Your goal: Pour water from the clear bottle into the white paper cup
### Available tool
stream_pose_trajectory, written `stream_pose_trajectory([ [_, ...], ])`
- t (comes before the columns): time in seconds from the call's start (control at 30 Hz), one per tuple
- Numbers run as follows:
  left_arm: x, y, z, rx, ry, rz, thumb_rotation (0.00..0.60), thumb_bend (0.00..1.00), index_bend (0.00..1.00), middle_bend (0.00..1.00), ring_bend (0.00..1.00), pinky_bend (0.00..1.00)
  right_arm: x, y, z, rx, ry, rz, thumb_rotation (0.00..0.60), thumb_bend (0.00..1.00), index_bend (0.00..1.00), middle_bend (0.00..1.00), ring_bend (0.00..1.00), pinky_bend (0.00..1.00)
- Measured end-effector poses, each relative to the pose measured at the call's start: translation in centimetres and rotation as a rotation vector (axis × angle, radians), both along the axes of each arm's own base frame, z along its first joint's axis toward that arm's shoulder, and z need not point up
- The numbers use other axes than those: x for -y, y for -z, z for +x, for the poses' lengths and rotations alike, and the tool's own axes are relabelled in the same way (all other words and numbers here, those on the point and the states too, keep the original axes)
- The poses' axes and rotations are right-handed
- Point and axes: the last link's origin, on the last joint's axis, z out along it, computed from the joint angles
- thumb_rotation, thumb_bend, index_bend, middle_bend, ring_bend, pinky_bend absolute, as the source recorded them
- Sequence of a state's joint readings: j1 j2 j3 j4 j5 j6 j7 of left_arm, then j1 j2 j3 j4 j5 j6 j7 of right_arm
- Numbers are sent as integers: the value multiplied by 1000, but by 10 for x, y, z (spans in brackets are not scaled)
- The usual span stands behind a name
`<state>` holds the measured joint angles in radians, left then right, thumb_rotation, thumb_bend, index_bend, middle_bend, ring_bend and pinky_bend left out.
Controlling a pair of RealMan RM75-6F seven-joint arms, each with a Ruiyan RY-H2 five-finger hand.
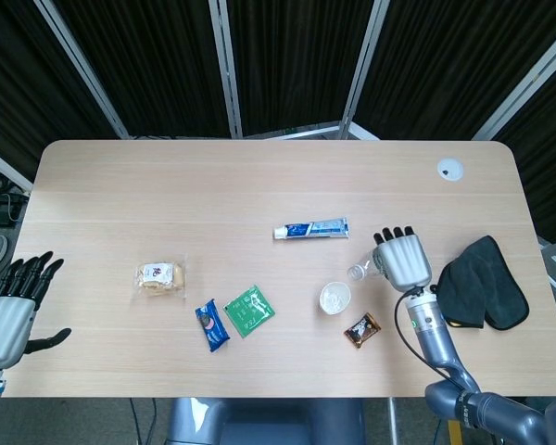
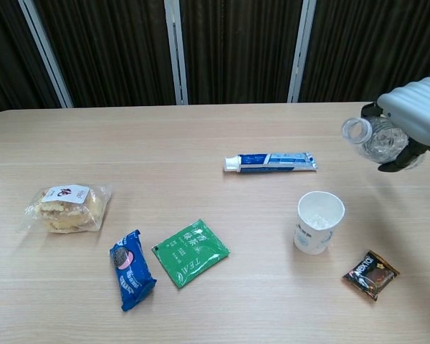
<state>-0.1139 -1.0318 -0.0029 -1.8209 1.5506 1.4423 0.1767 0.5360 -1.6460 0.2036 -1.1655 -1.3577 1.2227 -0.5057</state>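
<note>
The white paper cup [image 2: 317,222] [image 1: 334,298] stands upright on the table right of centre, with water in it. My right hand [image 2: 414,115] [image 1: 403,259] grips the clear bottle [image 2: 373,138] [image 1: 362,270] above and to the right of the cup. The bottle lies roughly level, its open mouth pointing left, and no water runs from it. In the head view the hand covers most of the bottle. My left hand [image 1: 9,309] hovers off the table's front left corner, fingers apart and holding nothing.
A toothpaste tube [image 2: 270,163] lies behind the cup, a small brown snack pack [image 2: 371,274] to its front right. A green sachet [image 2: 190,251], a blue snack pack [image 2: 132,269] and a wrapped bun [image 2: 67,207] lie further left. A black cloth [image 1: 478,283] sits by the right edge.
</note>
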Motion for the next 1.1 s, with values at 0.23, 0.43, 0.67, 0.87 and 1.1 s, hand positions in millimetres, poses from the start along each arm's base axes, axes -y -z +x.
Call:
stream_pose_trajectory([
  [0.23, -2, 2, 1, -9, 0, 1, 600, 0, 4, 0, 0, 0, 12, -7, 0, 317, 80, 51, 600, 574, 588, 678, 648, 476],
  [0.43, -4, 4, 0, -12, -8, -3, 600, 0, 4, 0, 0, 0, 23, -6, -5, 596, 154, 123, 600, 575, 585, 678, 648, 476],
  [0.67, -5, 7, -1, -23, -17, -6, 600, 0, 4, 0, 0, 0, 34, -1, -15, 813, 199, 165, 600, 575, 585, 678, 646, 477],
  [0.87, -7, 6, -2, -22, -25, -3, 600, 0, 3, 0, 0, 0, 39, 11, -19, 850, 200, 175, 600, 574, 584, 678, 638, 476],
  [1.1, -7, 6, -3, -23, -32, -3, 600, 0, 4, 0, 0, 0, 39, 26, -21, 855, 228, 211, 600, 574, 584, 677, 628, 476],
])
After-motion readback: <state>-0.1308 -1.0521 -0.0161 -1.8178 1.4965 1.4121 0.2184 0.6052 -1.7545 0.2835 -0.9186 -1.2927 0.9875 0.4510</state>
